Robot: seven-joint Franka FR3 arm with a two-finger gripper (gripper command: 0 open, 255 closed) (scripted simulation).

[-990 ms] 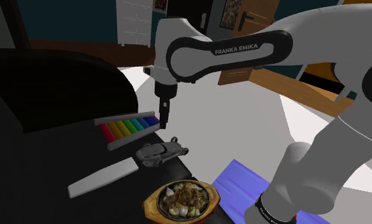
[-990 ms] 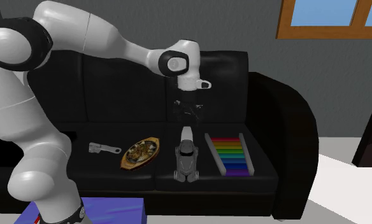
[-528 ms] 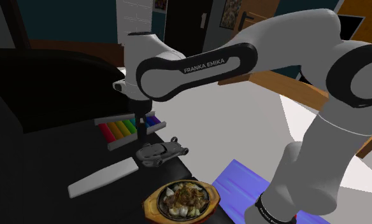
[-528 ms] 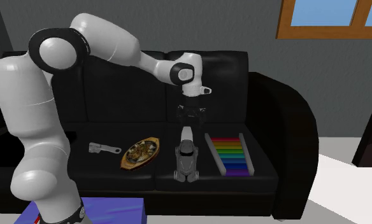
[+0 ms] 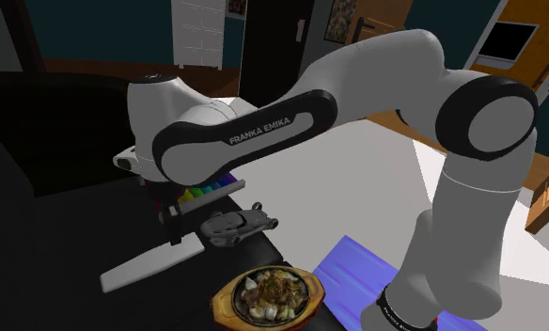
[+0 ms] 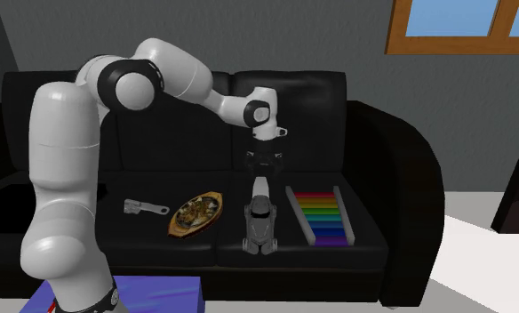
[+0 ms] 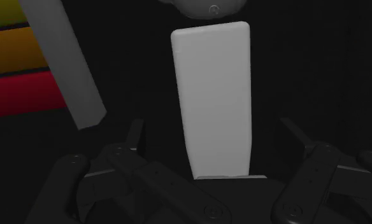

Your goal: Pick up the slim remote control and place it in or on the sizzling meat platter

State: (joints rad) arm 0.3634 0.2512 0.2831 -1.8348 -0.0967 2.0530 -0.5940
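Fingers of the all-black two-finger gripper stand apart just above the flat light-grey slab-shaped remote control, which lies on the black sofa seat near the oval brown-rimmed platter of meat.

shoulder view looks along the sofa; second faces it.

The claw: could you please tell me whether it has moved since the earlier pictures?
Yes: the claw moved toward the shoulder view's left and down, off the rainbow xylophone to the white remote.
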